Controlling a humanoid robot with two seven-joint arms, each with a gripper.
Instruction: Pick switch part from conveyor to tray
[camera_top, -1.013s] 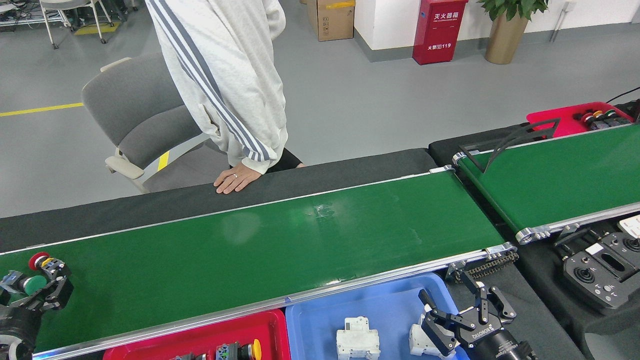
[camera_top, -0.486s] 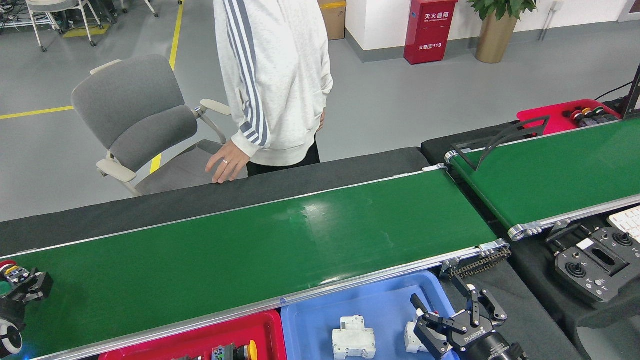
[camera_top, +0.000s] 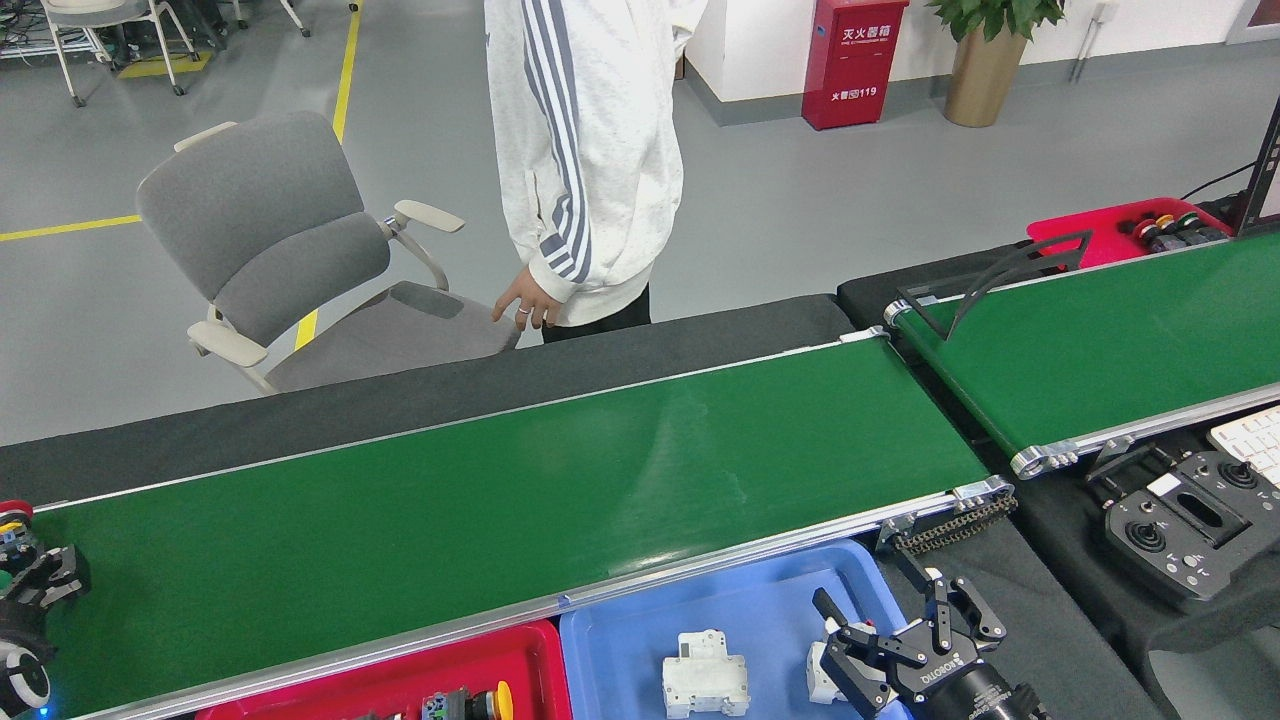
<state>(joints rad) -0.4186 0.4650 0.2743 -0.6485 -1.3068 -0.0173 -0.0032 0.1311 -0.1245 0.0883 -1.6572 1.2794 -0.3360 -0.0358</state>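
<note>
Left claw (camera_top: 30, 575) pinches a switch part (camera_top: 12, 525) at the conveyor (camera_top: 500, 510) end; right claw (camera_top: 900, 640) spread; the red tray (camera_top: 530, 650) lies beyond the rail, so a loose grip risks dropping it short.

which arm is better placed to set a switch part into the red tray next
Left. The left gripper holds a switch part at the conveyor's left end; the right gripper is open over the blue tray.

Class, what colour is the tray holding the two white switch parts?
Blue tray, seen best in the head view.
</note>
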